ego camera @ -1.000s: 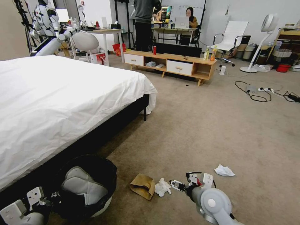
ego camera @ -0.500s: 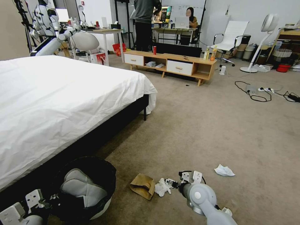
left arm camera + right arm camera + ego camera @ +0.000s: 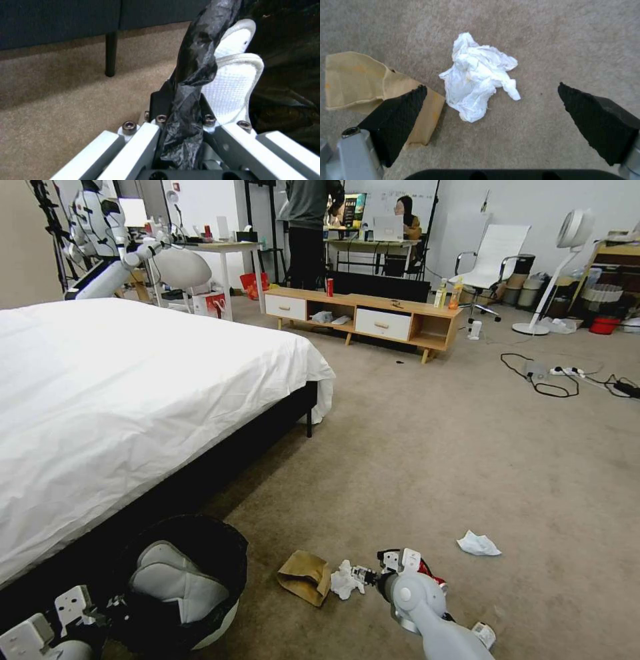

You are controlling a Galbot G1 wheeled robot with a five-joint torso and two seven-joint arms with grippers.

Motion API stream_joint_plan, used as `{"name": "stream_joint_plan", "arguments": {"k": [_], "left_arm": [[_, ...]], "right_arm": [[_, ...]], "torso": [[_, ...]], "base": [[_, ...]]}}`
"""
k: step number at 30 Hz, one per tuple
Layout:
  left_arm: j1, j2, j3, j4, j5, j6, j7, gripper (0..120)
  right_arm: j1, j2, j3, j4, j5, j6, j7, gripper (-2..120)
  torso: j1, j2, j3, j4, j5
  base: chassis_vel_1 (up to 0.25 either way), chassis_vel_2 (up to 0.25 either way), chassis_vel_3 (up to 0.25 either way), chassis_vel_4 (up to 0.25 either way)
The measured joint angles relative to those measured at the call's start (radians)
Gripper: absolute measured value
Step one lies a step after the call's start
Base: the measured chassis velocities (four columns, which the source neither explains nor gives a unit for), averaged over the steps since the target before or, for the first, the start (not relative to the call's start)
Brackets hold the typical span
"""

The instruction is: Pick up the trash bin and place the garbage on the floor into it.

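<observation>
Since a second ago the right arm has moved left and down toward the floor, bringing the right tool (image 3: 491,110) up to the crumpled white tissue (image 3: 480,76), while the bin and the litter lie where they were. That tool's two black, coarse-textured wedge fingers (image 3: 398,117) are spread wide, one on either side of the tissue and touching nothing; the tissue is a soft, creased wad lying between them and slightly ahead on the flat beige-grey short-pile carpet (image 3: 553,37). Just left of it, nearly touching, lies the flattened brown paper bag (image 3: 356,77), matte and folded, with one black finger overlapping its near corner in the wrist view. In the head view the same tissue (image 3: 347,579) and bag (image 3: 305,576) sit near the bottom centre, and a second flat white tissue (image 3: 478,544) lies well apart to the right. At the near left, by the dark base of the white-sheeted bed (image 3: 133,393), stands the small round white trash bin (image 3: 223,623) lined with a crinkly, glossy black plastic bag, a padded white piece inside it. The left tool (image 3: 181,120) is pressed together on the bin's rim, pinching the bunched black liner between its white metal links.
</observation>
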Motion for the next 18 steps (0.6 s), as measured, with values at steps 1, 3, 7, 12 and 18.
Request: {"name": "stream_joint_plan", "arguments": {"k": [1, 3, 7, 12, 18], "left_arm": [[-0.001, 0.000, 0.000, 0.001, 0.000, 0.000, 0.000, 2], [-0.001, 0.000, 0.001, 0.001, 0.000, 0.000, 0.001, 2], [-0.002, 0.003, 0.002, 0.002, -0.001, 0.000, 0.002, 2], [-0.004, 0.007, 0.001, 0.008, -0.001, 0.000, 0.002, 2], [-0.013, 0.012, 0.005, 0.022, -0.002, 0.000, 0.003, 2]], "right_arm": [[0.005, 0.005, -0.003, -0.013, -0.004, 0.003, -0.005, 100], [0.013, 0.011, -0.007, -0.032, -0.008, 0.008, -0.013, 100], [0.036, 0.028, -0.017, -0.086, -0.023, 0.018, -0.032, 100], [0.068, 0.051, -0.024, -0.170, -0.051, 0.036, -0.064, 100], [0.089, 0.064, -0.020, -0.231, -0.080, 0.055, -0.090, 100]], "torso": [[0.000, 0.000, 0.000, 0.0000, -0.0001], [0.000, 0.000, 0.000, -0.0001, 0.0000], [0.000, 0.000, 0.000, 0.0000, 0.0000], [0.000, 0.000, 0.000, 0.0001, 0.0000], [0.000, 0.000, 0.000, -0.0001, 0.0000]], "base": [[0.000, 0.000, 0.000, 0.000], [0.000, 0.000, 0.000, 0.000], [0.000, 0.000, 0.000, 0.000], [0.000, 0.000, 0.000, 0.000], [0.000, 0.000, 0.000, 0.000]]}}
